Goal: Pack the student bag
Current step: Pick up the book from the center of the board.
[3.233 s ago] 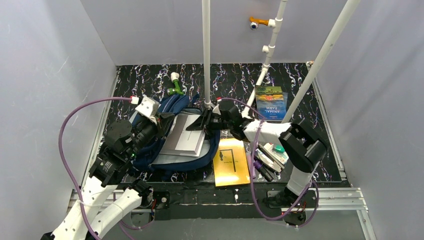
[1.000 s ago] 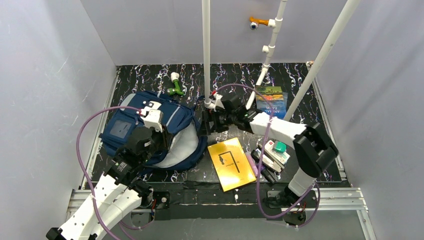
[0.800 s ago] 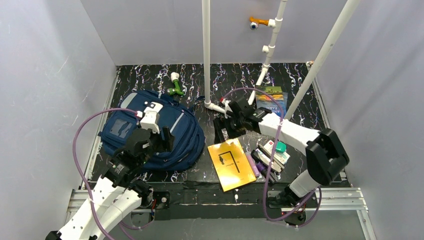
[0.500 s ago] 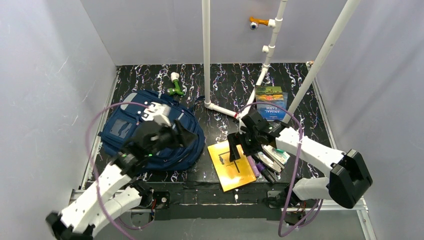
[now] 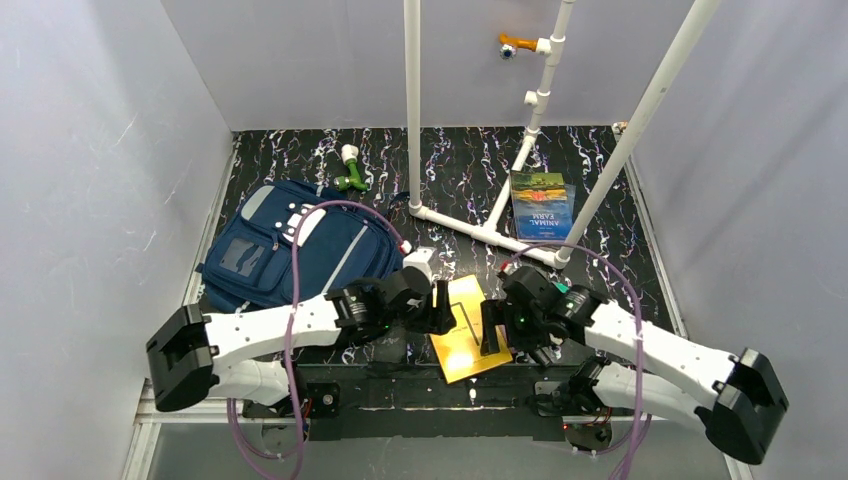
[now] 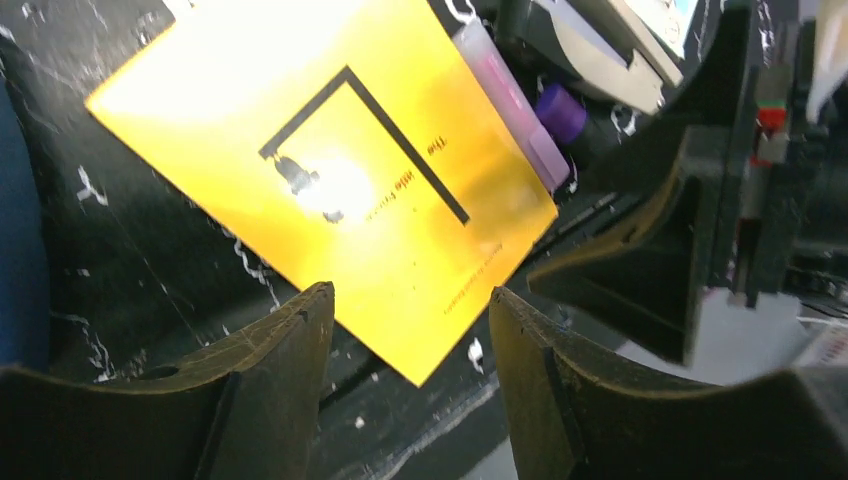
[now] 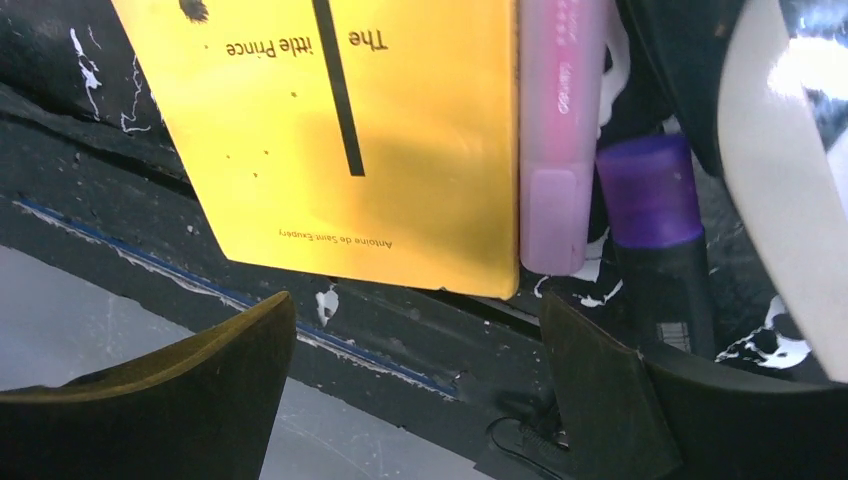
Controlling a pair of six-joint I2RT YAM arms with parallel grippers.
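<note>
The student bag (image 5: 300,255), navy with grey stripes, lies flat at the left of the mat, and no gripper touches it. A yellow book (image 5: 462,330) lies at the near edge, titled "The Little Prince" (image 7: 340,130). My left gripper (image 5: 441,310) hovers over the book's left side. It is open, with the book's near corner (image 6: 425,370) showing between its empty fingers (image 6: 275,380). My right gripper (image 5: 490,335) is just right of it, open and empty above the book's near edge, and shows in the left wrist view (image 6: 690,250).
A pink highlighter (image 7: 555,150) and a purple marker (image 7: 655,210) lie against the yellow book's right side. Another book (image 5: 541,203) lies at the back right and a green-and-white object (image 5: 349,168) at the back. White pipes (image 5: 480,228) cross the mat. The table edge (image 7: 330,345) is just below the grippers.
My left gripper has opened and left the bag, which now lies flat. Both arms have swung down to the near edge and now meet over the yellow book.
</note>
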